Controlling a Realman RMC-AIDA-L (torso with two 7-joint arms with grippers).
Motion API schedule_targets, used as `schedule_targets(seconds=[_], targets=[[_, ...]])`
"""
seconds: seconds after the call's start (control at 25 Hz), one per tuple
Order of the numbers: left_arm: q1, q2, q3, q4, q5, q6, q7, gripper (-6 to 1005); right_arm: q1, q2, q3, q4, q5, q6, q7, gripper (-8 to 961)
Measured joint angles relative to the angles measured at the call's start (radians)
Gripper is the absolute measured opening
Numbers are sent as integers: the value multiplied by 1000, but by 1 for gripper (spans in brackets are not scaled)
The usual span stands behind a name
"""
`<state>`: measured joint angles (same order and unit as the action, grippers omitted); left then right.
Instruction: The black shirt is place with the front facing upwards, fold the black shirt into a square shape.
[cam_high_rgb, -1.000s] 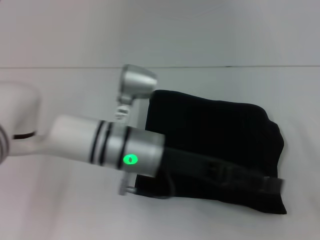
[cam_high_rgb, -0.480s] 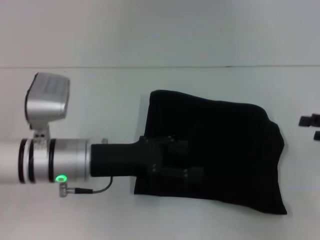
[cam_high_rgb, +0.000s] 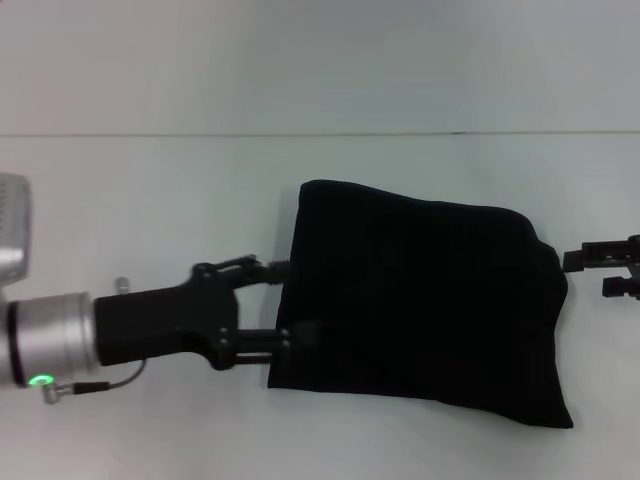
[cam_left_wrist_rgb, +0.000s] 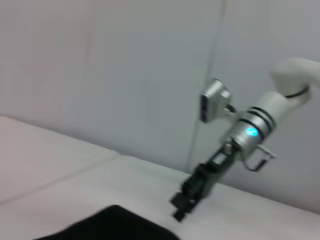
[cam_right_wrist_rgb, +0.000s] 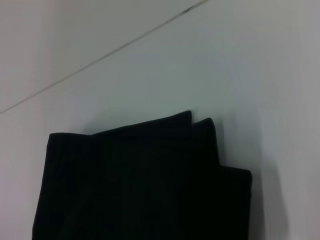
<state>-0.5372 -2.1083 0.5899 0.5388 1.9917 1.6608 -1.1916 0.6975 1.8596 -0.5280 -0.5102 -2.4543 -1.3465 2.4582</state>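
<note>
The black shirt (cam_high_rgb: 420, 300) lies folded into a rough rectangle on the white table, with no lettering showing. My left gripper (cam_high_rgb: 288, 304) is at the shirt's left edge, its fingers open and spread along that edge, with nothing held. At the far right my right gripper (cam_high_rgb: 590, 273) hovers just off the shirt's right edge, its fingers apart. The left wrist view shows a corner of the shirt (cam_left_wrist_rgb: 110, 225) and, beyond it, the right gripper (cam_left_wrist_rgb: 182, 204). In the right wrist view the shirt (cam_right_wrist_rgb: 140, 180) shows stacked folded layers at one edge.
White table (cam_high_rgb: 150, 200) runs all around the shirt, and a seam crosses it behind the shirt. The left arm's silver wrist (cam_high_rgb: 50, 340) with its green light reaches in from the left.
My left arm has pulled back to the left, from over the shirt to its left edge. The right gripper has come into view at the right. The shirt has not moved.
</note>
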Motion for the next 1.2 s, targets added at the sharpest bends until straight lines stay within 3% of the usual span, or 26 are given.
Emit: schedule_targets(seconds=[0.64,0.96,1.2], targets=[[23,-4,-38,-1,-2,-6,12,874,49,36,-29,85,-4,103,-20,902],[19,-6,-38,-1,-2,-7,9,874,53,42,-43,77,-4,134,-24,892],[18,-5,-38,0,-2,-9,10,873,63,44,-55,77,-4,151,-31,724]])
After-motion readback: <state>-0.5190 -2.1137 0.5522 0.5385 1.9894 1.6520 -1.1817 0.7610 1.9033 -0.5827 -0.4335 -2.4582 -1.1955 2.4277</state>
